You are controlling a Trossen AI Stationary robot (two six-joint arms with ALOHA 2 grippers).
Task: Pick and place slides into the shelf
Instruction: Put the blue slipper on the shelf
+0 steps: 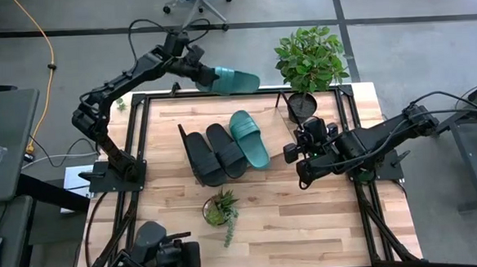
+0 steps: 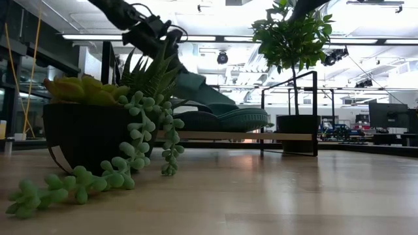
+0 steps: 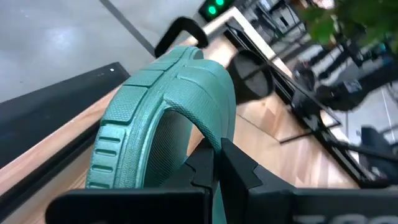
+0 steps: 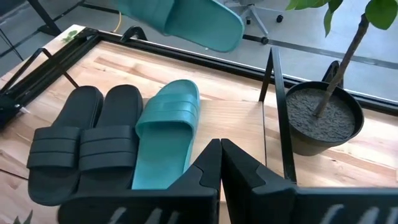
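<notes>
Three slide sandals lay side by side on the slanted light-wood shelf [image 1: 281, 125]: two matte black slides [image 1: 213, 154] and, just beside them on the right, one teal green slide [image 1: 248, 138]. The fourth, a teal green wide-strapped slide [image 1: 234, 80], was off the shelf, held in the air over the table's far edge by the left gripper [image 1: 201, 72], whose fingers were clamped on it; in the left wrist view its ribbed strap [image 3: 168, 93] arched just ahead of the dark fingers. The right gripper [image 1: 293, 153] waited near the shelf's right end frame, beside the black pot of a leafy green plant [image 1: 302, 106], its fingers pressed together and holding nothing. A small potted succulent [image 1: 219, 210] stood on the wooden tabletop [image 1: 308, 220], nearer the front.
</notes>
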